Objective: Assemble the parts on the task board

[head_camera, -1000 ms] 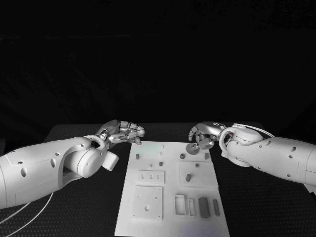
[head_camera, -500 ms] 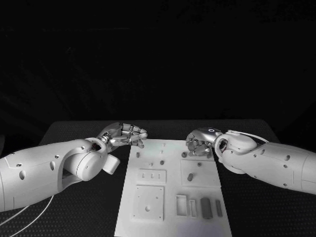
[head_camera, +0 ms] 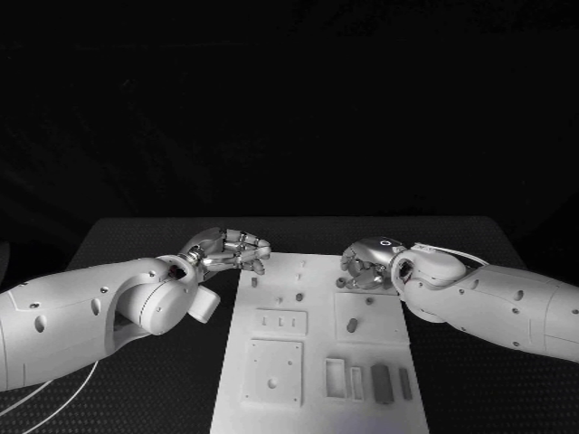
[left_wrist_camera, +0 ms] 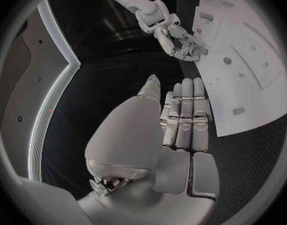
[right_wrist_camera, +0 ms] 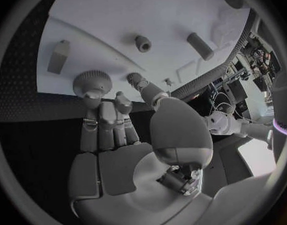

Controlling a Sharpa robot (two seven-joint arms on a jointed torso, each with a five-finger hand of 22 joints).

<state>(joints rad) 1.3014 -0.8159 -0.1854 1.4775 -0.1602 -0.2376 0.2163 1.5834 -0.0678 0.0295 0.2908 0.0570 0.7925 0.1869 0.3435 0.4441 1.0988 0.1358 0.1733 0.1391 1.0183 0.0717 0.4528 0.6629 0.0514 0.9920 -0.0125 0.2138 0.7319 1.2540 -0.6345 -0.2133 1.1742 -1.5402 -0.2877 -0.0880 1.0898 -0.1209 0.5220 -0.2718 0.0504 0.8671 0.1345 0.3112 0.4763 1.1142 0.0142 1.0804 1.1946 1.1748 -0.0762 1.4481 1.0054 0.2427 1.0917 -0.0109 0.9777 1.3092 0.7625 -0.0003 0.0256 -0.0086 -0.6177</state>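
Observation:
The white task board [head_camera: 318, 348] lies in the middle of the table, with small pegs [head_camera: 340, 283] and flat pieces [head_camera: 377, 381] on it. My right hand [head_camera: 368, 262] hovers over the board's far right corner with its fingers curled. In the right wrist view that hand [right_wrist_camera: 118, 135] reaches for a round toothed part [right_wrist_camera: 91, 81] at its fingertips, over the board's [right_wrist_camera: 150, 15] edge, with the thumb a little apart. My left hand [head_camera: 231, 247] hangs beside the board's far left corner. Its fingers [left_wrist_camera: 184, 112] lie straight, side by side, holding nothing.
Short pegs [right_wrist_camera: 142, 43] and a small block [right_wrist_camera: 58, 56] stand on the board near the right hand. Raised square plates [head_camera: 272, 371] sit on the board's left half. Black matting [head_camera: 147, 380] surrounds the board. The left wrist view also shows the right hand [left_wrist_camera: 178, 37].
The right hand has sunk closer to the board's corner and now hides the toothed part from the head camera. The left hand has barely moved. The camera has shifted slightly.

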